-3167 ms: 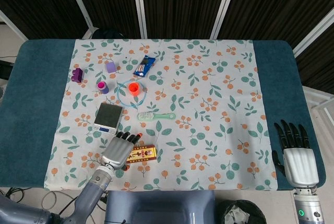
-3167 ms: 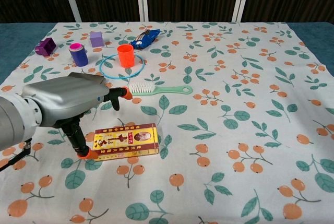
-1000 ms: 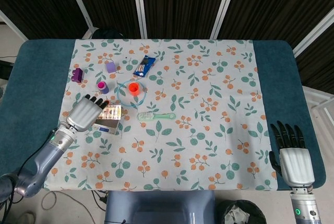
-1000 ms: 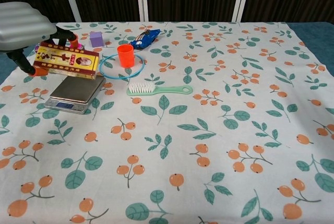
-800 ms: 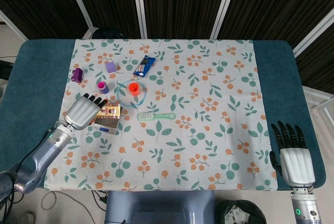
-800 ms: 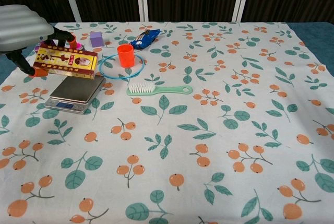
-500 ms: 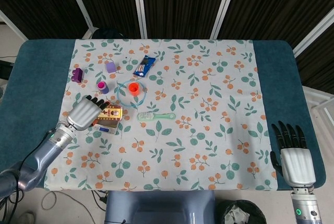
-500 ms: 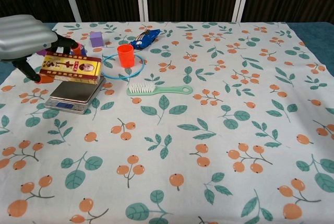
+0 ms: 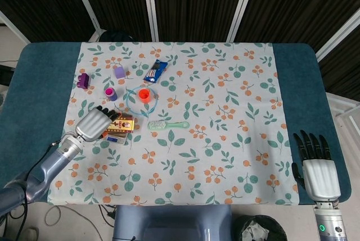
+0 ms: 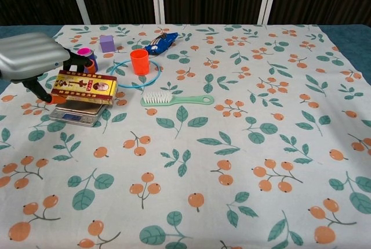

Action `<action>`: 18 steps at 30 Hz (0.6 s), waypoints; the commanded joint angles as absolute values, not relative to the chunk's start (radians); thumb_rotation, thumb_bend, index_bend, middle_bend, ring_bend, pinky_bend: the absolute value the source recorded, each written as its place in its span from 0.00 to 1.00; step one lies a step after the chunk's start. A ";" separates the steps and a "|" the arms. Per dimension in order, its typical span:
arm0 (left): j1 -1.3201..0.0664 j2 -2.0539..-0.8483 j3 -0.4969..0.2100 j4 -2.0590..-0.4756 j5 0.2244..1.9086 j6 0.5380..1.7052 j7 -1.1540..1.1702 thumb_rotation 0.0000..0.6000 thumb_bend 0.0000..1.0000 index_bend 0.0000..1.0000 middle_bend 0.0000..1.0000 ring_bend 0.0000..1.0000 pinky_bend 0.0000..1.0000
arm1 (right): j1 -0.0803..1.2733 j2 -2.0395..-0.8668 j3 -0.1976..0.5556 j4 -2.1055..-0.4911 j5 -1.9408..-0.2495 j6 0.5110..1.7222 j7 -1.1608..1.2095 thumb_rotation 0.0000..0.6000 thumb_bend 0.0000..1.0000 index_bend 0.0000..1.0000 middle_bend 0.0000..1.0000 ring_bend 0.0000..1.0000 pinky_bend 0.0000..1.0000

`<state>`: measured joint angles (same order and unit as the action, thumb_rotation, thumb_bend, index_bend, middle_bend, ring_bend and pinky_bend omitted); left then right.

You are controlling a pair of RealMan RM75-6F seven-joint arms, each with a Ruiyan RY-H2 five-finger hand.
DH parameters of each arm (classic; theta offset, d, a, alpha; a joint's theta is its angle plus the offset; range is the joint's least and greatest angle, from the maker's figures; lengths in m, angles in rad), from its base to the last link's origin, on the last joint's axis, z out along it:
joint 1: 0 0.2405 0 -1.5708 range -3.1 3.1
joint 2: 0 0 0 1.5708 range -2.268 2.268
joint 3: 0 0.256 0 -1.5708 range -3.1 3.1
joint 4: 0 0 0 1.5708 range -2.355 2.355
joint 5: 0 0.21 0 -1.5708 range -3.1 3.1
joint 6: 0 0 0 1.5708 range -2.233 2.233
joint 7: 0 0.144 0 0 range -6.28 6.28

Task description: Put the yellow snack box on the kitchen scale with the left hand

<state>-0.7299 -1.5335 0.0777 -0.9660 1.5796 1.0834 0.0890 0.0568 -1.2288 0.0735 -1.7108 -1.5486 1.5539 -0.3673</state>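
Observation:
My left hand (image 9: 93,124) (image 10: 29,57) grips the yellow snack box (image 9: 122,123) (image 10: 85,86) by its left end, thumb below and fingers behind. The box is held tilted, low over the silver kitchen scale (image 10: 74,113) (image 9: 116,137) and covering most of its platform; whether it touches the platform I cannot tell. My right hand (image 9: 318,165) hangs open above the table's near right corner, fingers spread, holding nothing; only the head view shows it.
Behind the scale stand a purple cup with a pink lid (image 10: 86,53), an orange cup (image 10: 139,61) inside a blue ring (image 10: 152,79), a purple block (image 10: 106,43) and a blue snack packet (image 10: 160,43). A green brush (image 10: 174,99) lies right of the scale.
The left hand picked the snack box up from the near cloth, carried it back over the scale and has lowered it onto or just above the platform. The right hand stayed put.

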 commanded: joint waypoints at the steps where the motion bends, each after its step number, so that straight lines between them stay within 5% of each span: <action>1: -0.727 -1.536 0.078 -0.956 1.582 1.083 0.078 1.00 0.43 0.28 0.54 0.42 0.45 | 0.057 -1.229 0.073 -1.710 -1.549 1.553 -0.367 1.00 0.51 0.03 0.07 0.06 0.01; 18: -0.725 -1.542 0.072 -0.894 1.593 1.055 0.059 1.00 0.39 0.27 0.50 0.40 0.43 | 0.056 -1.231 0.070 -1.707 -1.549 1.552 -0.369 1.00 0.51 0.03 0.07 0.06 0.01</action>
<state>-0.7249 -1.5419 0.0727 -0.8949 1.5933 1.0566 0.0582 0.0565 -1.2311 0.0701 -1.7074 -1.5489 1.5519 -0.3689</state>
